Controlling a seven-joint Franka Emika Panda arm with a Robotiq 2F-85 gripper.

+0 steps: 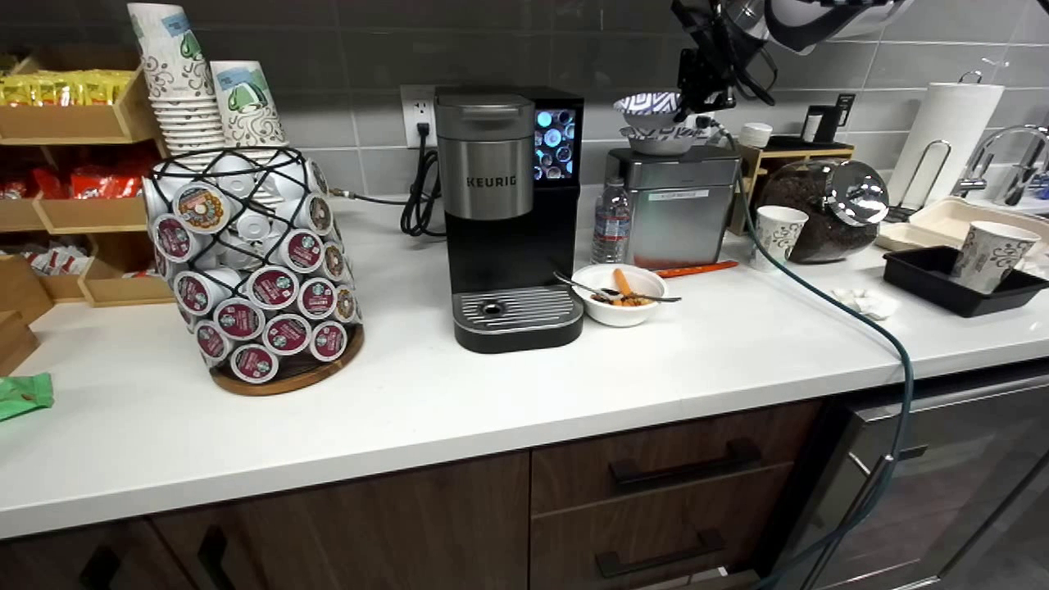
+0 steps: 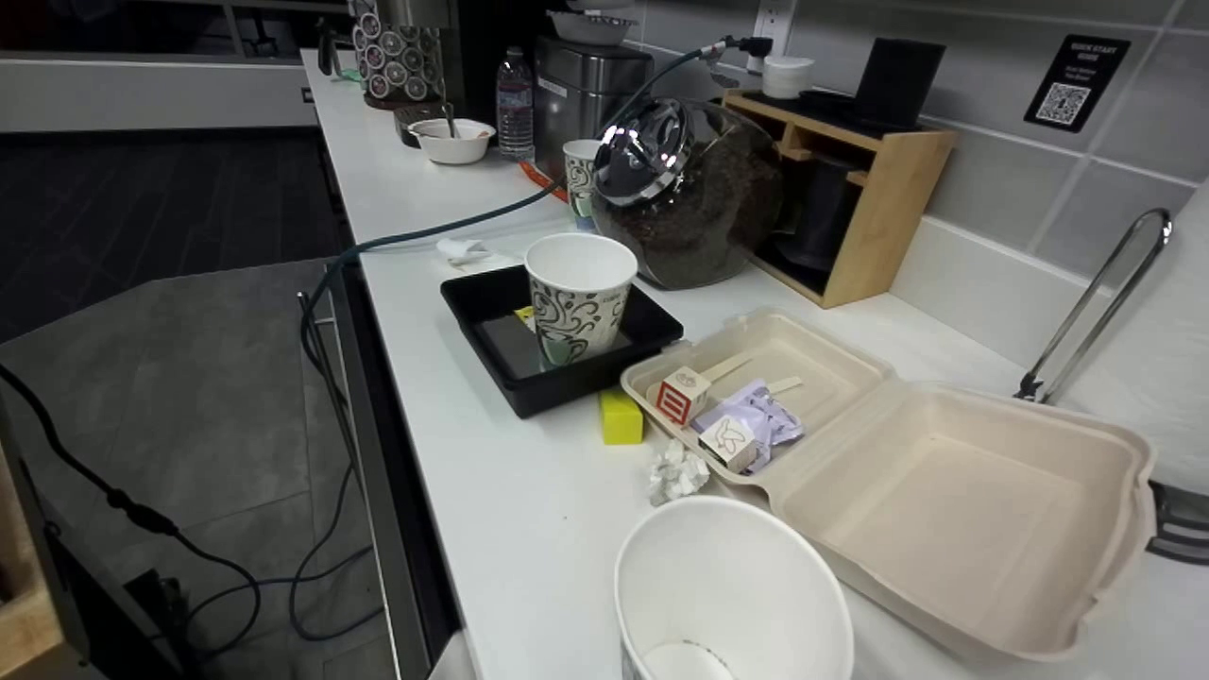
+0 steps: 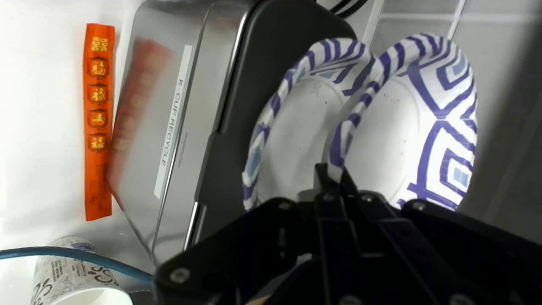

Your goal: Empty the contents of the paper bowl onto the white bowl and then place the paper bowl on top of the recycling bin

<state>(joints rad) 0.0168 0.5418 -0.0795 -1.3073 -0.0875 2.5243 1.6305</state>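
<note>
Black gripper [image 3: 335, 174]: pinches round blue-patterned paper bowl [image 3: 404, 123] by its rim.
Lowering path: straight down, I judge, toward matching bowl [image 1: 660, 147] atop silver metal recycling bin [image 1: 682, 225].

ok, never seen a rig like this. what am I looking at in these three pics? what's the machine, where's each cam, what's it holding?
The machine is one robot arm with a two-finger gripper at its end. Two pictures come from cameras outside the robot, looking at the same kitchen counter from different places. The third camera rides on the wrist, so the gripper fills the bottom of its picture and the scene lies sideways.

Held: a paper bowl, blue-patterned inside, pinched by its rim. Below it, another patterned bowl sits on the metal recycling bin; I can't tell whether the bowls touch.

On the counter stands a white bowl with orange food in it, beside a coffee machine. Farther along lies an open takeout box.
</note>
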